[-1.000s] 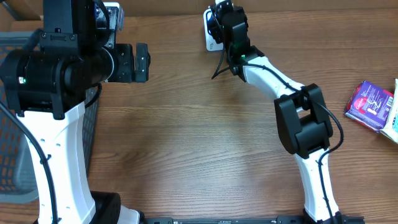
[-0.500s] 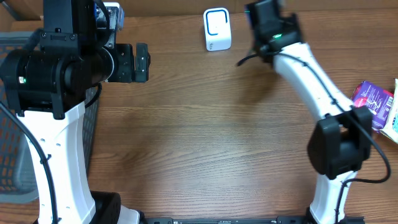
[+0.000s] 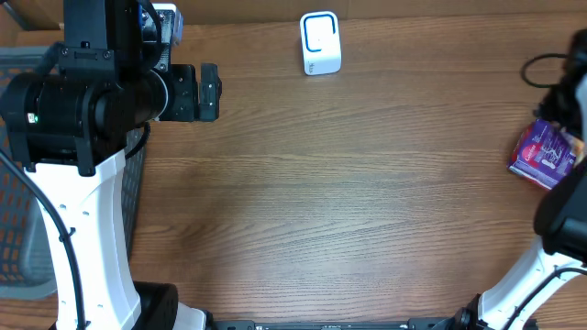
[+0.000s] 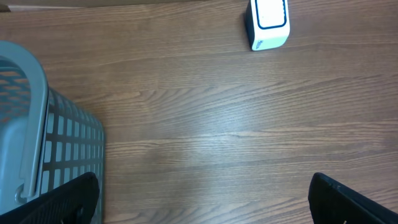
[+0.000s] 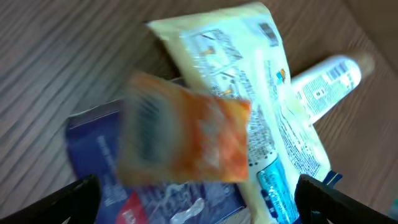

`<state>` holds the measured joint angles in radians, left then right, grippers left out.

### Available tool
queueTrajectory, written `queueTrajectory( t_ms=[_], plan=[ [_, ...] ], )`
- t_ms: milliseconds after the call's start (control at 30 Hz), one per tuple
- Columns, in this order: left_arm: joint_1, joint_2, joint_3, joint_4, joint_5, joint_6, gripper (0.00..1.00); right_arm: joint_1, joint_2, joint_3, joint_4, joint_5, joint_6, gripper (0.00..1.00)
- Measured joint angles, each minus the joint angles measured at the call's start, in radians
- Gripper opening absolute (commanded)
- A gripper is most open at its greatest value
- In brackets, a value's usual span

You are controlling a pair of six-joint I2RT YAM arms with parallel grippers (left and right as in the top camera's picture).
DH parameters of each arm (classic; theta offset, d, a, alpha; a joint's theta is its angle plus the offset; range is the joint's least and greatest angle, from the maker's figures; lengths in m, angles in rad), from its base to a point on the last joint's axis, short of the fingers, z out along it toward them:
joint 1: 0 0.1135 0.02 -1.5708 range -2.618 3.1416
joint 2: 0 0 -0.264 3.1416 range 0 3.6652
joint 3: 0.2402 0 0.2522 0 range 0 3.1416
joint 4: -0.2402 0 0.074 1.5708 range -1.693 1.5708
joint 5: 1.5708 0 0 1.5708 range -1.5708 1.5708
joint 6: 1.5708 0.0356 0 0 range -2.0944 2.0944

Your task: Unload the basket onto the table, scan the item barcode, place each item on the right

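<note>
At the far right of the table (image 5: 43, 43), the right gripper (image 5: 199, 202) hangs spread wide, empty, and has just let go of the orange packet (image 5: 180, 134), which is dropping onto the pile.

Noted from overhead: brown wood-grain table (image 3: 348, 202), grain running left to right, bare across the middle. Grey plastic lattice basket (image 3: 20, 266) at my far left (only partly seen from above). My left wrist view shows the basket (image 4: 62, 143) closer: smooth rounded rim, square-holed wall, table (image 4: 217, 124) alongside.
</note>
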<state>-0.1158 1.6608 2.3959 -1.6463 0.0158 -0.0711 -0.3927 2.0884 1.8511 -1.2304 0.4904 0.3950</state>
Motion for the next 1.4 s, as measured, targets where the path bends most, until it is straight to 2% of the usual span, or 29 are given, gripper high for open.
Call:
queueTrajectory(
  t_ms=[167,233,367,500,633,733,833,967,1100,1233,1400],
  plan=[
    [0.0,0.0,0.0,0.119,0.0,0.0,1.0,-0.032,-0.058,0.063,0.001,-0.075,0.025,1.0],
    [0.0,0.0,0.0,0.168,-0.001,0.0,1.0,-0.025,-0.117,0.164,0.032,-0.104,0.029,1.0],
    [0.0,0.002,0.0,0.415,-0.034,0.008,1.0,0.011,-0.292,0.404,0.21,-0.185,0.035,1.0],
    [0.0,0.005,0.0,0.718,-0.217,0.062,1.0,0.065,-0.502,0.547,0.42,-0.246,0.037,1.0],
    [0.0,-0.008,-0.002,0.744,-0.45,0.155,1.0,0.064,-0.7,0.549,0.42,-0.285,0.037,1.0],
    [0.0,-0.049,-0.041,0.78,-0.527,0.191,1.0,0.074,-0.801,0.389,0.506,-0.337,0.021,1.0],
    [0.0,-0.154,-0.137,0.78,-0.529,0.21,1.0,0.127,-0.885,0.123,0.56,-0.367,-0.029,1.0],
    [0.0,-0.438,-0.425,0.887,-0.513,0.222,1.0,0.254,-0.997,-0.28,0.659,-0.395,-0.108,1.0],
    [0.0,-0.711,-0.687,1.041,-0.506,0.236,1.0,0.305,-1.124,-0.537,0.776,-0.415,-0.122,1.0],
    [0.0,-0.972,-0.94,1.217,-0.49,0.24,1.0,0.305,-1.277,-0.676,0.928,-0.415,-0.113,1.0],
    [0.0,-1.225,-1.177,1.323,-0.423,0.24,1.0,0.305,-1.394,-0.725,0.962,-0.414,-0.115,1.0]
  ],
)
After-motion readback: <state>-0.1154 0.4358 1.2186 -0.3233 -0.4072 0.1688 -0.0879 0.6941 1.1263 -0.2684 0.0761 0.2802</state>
